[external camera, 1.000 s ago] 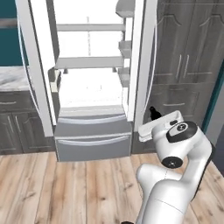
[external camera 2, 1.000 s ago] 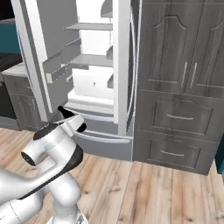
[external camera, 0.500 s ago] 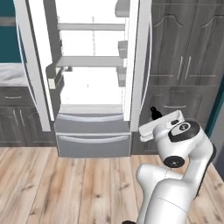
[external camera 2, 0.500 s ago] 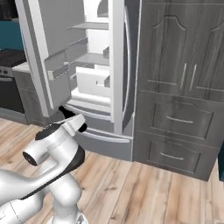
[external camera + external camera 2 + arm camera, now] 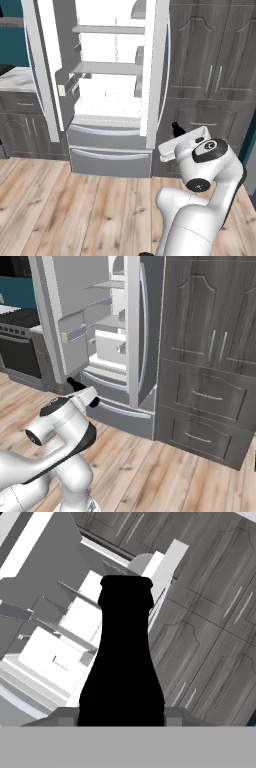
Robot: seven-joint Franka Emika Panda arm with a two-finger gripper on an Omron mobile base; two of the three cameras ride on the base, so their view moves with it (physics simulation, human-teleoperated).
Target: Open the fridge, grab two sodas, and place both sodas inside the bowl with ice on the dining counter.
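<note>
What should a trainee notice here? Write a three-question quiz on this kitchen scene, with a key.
1. True or false: both upper doors of the tall silver-grey fridge are shut.
2. What is clamped in the two-finger gripper? A) a purple can B) the black bottle-shaped soda C) nothing
3. Fill in: the floor in front of the fridge is laid with pale ___ planks.

Key: 1 false, both stand open on the white shelves; 2 B; 3 wooden.
</note>
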